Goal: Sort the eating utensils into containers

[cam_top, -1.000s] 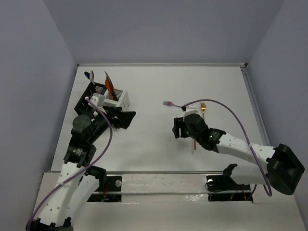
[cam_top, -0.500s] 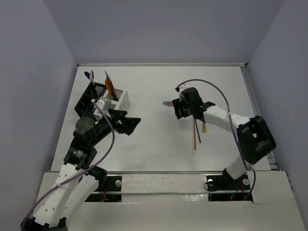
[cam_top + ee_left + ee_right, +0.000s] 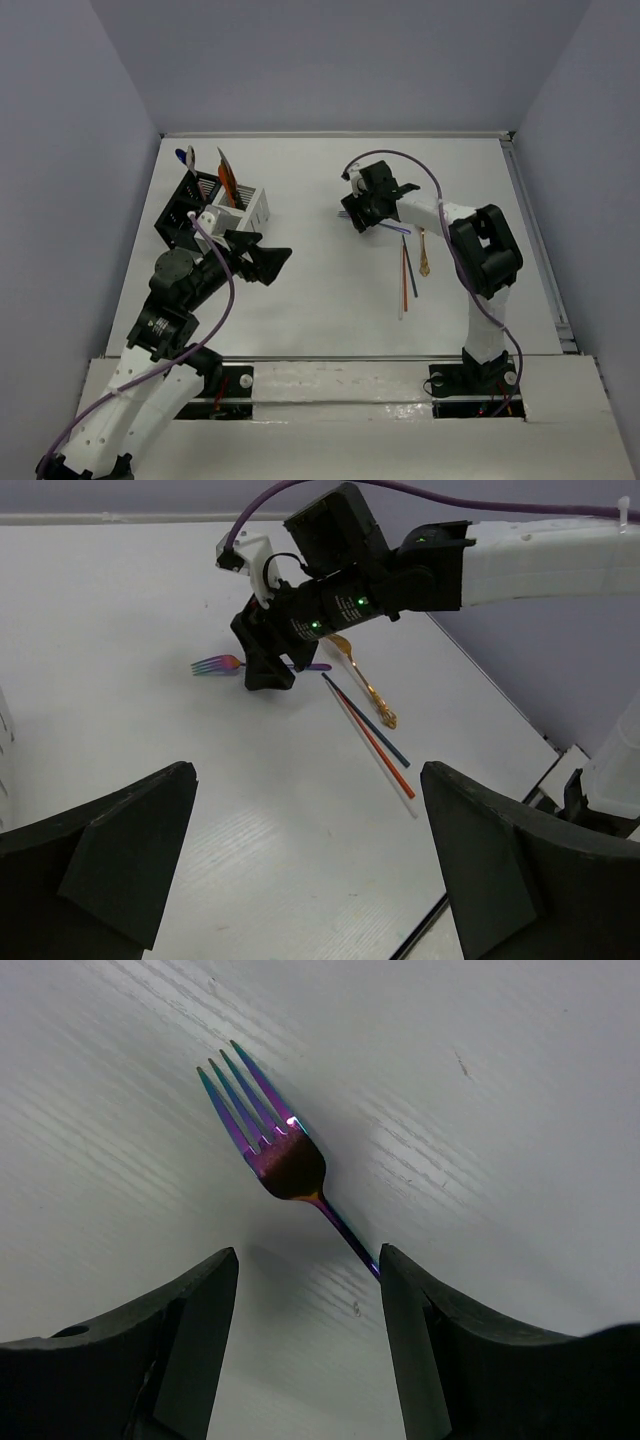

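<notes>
A purple fork (image 3: pixel 285 1165) lies flat on the white table. My right gripper (image 3: pixel 308 1290) is open just above its handle, and the handle runs under the right finger (image 3: pixel 470 1360). From above the right gripper (image 3: pixel 355 217) hides only the middle of the fork (image 3: pixel 395 228); the left wrist view shows the tines (image 3: pixel 212 665) beside it. A gold fork (image 3: pixel 423 252) and blue, orange and white sticks (image 3: pixel 407 272) lie to the right. The black caddy (image 3: pixel 183 212) and the white caddy (image 3: pixel 255 207) stand at the far left, holding a blue spoon (image 3: pixel 187 156) and an orange piece (image 3: pixel 227 180). My left gripper (image 3: pixel 268 262) is open and empty.
The table's raised rim (image 3: pixel 525 210) runs along the right side and the back wall (image 3: pixel 330 133) closes the far side. The right arm (image 3: pixel 470 240) stretches behind the sticks, over the gold fork's far end.
My right gripper has moved down and toward the back wall from the sticks to the purple fork's handle. My left gripper has swung a little to the right, away from the caddies.
</notes>
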You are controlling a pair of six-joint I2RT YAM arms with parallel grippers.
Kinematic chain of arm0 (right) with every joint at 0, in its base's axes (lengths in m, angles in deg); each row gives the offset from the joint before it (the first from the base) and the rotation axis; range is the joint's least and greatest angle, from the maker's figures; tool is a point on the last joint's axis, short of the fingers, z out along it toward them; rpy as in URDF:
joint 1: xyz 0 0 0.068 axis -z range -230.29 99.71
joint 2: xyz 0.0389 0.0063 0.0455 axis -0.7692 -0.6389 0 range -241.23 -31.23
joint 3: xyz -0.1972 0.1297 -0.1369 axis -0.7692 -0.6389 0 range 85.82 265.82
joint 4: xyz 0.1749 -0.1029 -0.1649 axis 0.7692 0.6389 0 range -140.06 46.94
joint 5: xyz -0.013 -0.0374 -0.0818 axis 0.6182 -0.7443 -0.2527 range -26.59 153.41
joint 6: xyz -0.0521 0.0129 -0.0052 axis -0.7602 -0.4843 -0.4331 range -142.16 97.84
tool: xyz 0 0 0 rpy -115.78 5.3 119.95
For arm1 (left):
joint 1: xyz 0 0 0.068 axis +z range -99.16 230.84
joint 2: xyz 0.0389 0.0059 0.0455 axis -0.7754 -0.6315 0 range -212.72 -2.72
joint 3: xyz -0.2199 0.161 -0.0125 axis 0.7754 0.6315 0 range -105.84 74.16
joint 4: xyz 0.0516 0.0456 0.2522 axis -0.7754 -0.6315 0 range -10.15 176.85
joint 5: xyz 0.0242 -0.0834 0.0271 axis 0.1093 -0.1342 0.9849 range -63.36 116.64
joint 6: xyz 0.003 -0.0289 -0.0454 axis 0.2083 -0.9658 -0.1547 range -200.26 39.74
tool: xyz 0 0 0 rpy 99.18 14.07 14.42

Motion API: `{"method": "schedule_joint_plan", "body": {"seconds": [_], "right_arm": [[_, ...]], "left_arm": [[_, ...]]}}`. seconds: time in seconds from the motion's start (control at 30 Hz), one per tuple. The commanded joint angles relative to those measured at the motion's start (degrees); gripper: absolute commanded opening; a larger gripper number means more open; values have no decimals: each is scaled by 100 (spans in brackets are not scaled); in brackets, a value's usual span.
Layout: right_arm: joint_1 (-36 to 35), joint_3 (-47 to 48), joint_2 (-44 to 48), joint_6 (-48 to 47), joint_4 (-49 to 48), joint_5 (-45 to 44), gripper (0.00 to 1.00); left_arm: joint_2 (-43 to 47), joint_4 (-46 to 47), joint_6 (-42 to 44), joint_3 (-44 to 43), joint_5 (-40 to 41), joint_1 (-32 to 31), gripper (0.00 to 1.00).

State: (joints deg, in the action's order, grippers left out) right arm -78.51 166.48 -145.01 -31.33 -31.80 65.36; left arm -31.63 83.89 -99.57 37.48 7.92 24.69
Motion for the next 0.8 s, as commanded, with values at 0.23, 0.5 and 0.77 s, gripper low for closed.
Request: {"method": "schedule_joint_plan", "body": {"seconds": [0.23,0.5,0.77], "right_arm": [[54,1250,-962,-586,732,217,51],[107,1232,-1067,-595,231,455,27],[107,1373,-954,-542,-927,297,1]], "left_arm": [[78,147,68,-216,88,31,97],[-1,182,50,-207,70,84,96],[-45,191,24,-190,88,250,96]]}}
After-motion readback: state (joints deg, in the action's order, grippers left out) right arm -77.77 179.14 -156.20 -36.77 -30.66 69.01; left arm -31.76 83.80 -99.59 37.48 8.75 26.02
